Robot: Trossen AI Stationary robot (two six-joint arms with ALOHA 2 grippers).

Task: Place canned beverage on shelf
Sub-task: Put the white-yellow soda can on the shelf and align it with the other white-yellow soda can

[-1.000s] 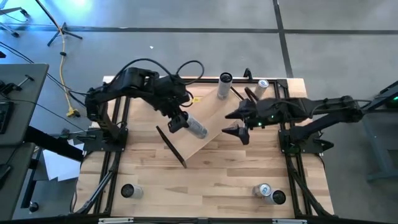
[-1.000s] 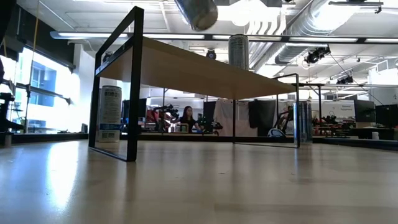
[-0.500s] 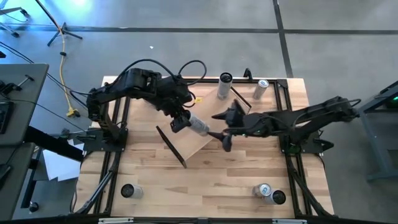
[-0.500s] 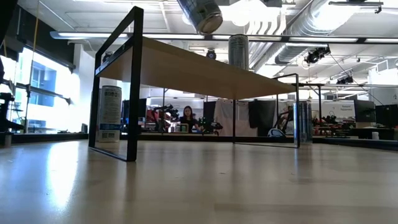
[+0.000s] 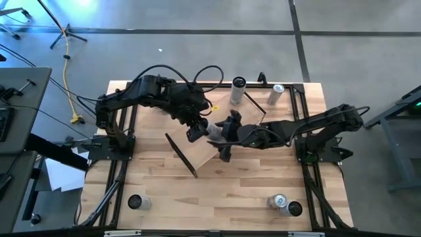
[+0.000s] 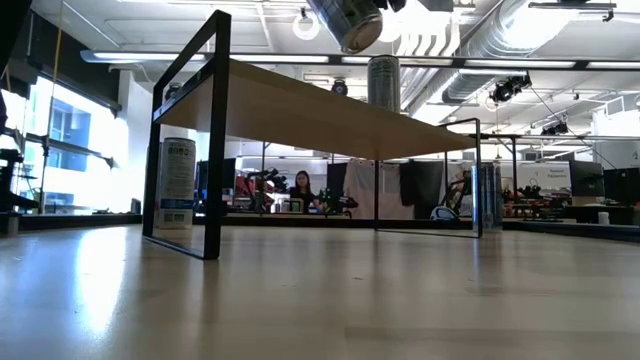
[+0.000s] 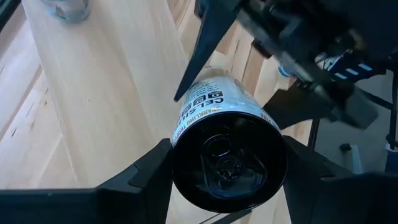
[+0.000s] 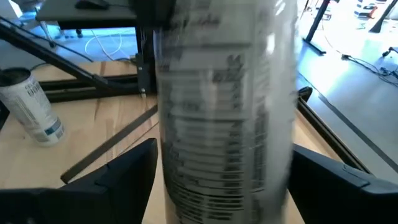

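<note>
A silver canned beverage (image 5: 209, 133) is held in the air over the pale wood shelf (image 5: 205, 155) by my left gripper (image 5: 195, 131), which is shut on it. In the low view the can (image 6: 350, 20) hangs tilted above the shelf board (image 6: 300, 105). My right gripper (image 5: 222, 139) is open, with its fingers (image 8: 134, 168) on either side of the can's body (image 8: 224, 93). A second can (image 5: 236, 92) stands upright on the shelf's far end. My left gripper pinches the can's side wall at its pull-tab end (image 7: 186, 134) between its two fingers (image 7: 146, 177). The can sticks out forward along the fingers, toward the right arm. It is lifted clear of the shelf and tilted. My right gripper stands around the can; I cannot tell whether it touches it.
One can (image 5: 276, 93) stands at the table's far right. Another (image 5: 135, 201) is near the front left, and two (image 5: 286, 204) are near the front right. The shelf's black end brackets (image 5: 181, 155) rise from the table. People and benches show beyond the table.
My right gripper has gone toward the table's left, over the shelf, until its open fingers flank the can. My left gripper has shifted a little toward the right arm with the can, which stays in the air.
</note>
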